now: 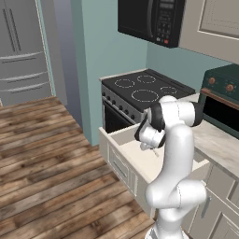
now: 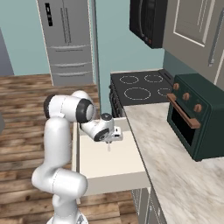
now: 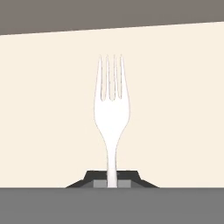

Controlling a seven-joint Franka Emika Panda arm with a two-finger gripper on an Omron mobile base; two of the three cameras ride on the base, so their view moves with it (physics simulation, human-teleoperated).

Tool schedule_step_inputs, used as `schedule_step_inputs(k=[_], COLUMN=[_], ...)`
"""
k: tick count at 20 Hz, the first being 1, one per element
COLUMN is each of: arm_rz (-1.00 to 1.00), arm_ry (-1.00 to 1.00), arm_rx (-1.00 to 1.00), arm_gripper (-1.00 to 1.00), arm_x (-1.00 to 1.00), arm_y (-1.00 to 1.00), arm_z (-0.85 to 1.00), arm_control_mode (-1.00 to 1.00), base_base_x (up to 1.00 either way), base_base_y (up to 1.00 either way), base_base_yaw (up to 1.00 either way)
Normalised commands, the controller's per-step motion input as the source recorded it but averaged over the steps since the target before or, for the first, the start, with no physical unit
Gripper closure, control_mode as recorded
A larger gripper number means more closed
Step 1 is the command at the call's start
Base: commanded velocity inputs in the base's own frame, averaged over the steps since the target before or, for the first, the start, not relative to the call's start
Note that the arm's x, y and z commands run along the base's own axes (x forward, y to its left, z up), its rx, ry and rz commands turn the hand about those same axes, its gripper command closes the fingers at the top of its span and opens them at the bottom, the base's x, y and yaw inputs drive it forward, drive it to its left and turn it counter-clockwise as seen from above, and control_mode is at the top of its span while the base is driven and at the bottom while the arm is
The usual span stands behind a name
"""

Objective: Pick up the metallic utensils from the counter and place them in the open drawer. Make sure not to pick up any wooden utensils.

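Now claw (image 3: 112, 183) grips pale fork (image 3: 111, 109) over drawer (image 2: 109, 179)

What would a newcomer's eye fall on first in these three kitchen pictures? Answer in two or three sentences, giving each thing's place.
The white arm's gripper hangs over the open drawer, shut on a pale fork whose tines lie level above the drawer's plain floor. Behind the drawer sits a black stove under a dark microwave. A dark green oven stands on the marbled counter on the right.

One fork (image 3: 111, 113), one drawer (image 2: 131, 177)
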Motion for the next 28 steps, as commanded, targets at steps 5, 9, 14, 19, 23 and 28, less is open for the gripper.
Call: schedule_step_inputs(k=[5,9,14,19,23,28], arm_rz=[0.0,0.0,0.0,0.0,0.02,0.05], arm_ry=[0.0,0.0,0.02,0.03,0.0,0.0], arm_rx=[0.0,0.0,-0.01,-0.05,-0.03,0.0], arm_gripper=[1.0,-1.0,-1.0,-1.0,-1.0,-1.0], arm_x=[0.0,0.0,0.0,-0.09,-0.43,-0.69], arm_y=[0.0,0.0,0.0,0.0,0.21,0.33], arm_z=[0.0,0.0,0.1,0.36,0.9,1.0], arm_control_mode=[-1.0,-1.0,-1.0,-1.0,-1.0,-1.0], base_base_x=[0.0,0.0,0.0,0.0,0.0,0.0], base_base_y=[0.0,0.0,0.0,0.0,0.0,0.0], base_base_yaw=[0.0,0.0,0.0,0.0,0.0,0.0])
